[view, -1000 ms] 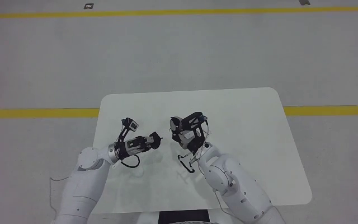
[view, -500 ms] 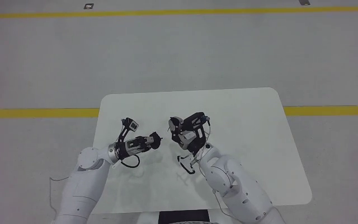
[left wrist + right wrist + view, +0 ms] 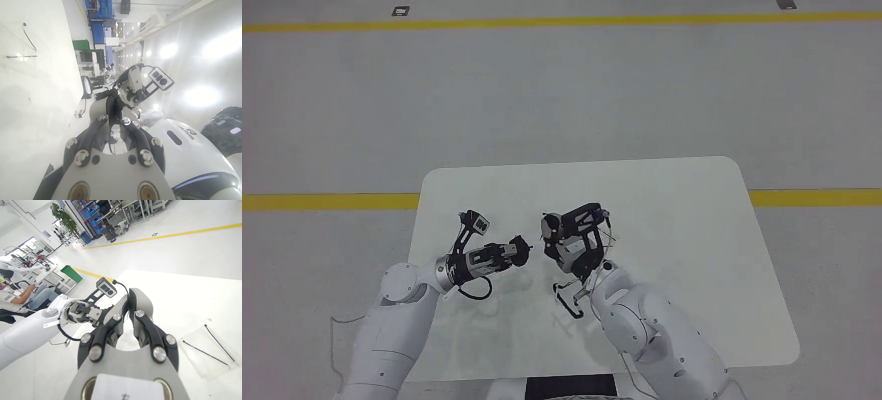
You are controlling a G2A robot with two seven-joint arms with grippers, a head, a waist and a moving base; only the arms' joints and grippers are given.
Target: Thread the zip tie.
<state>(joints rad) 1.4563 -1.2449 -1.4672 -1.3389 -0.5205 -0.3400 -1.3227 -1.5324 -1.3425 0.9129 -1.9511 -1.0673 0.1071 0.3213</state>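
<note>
Your right pincer is pressed together on the zip tie, a short thin black strand showing between its pads, held over the tabletop. Your left pincer is also pressed together, its tip near the right one's, and you cannot tell whether it pinches anything. Two spare zip ties lie flat on a clear sheet on the tabletop, apart from both.
</note>
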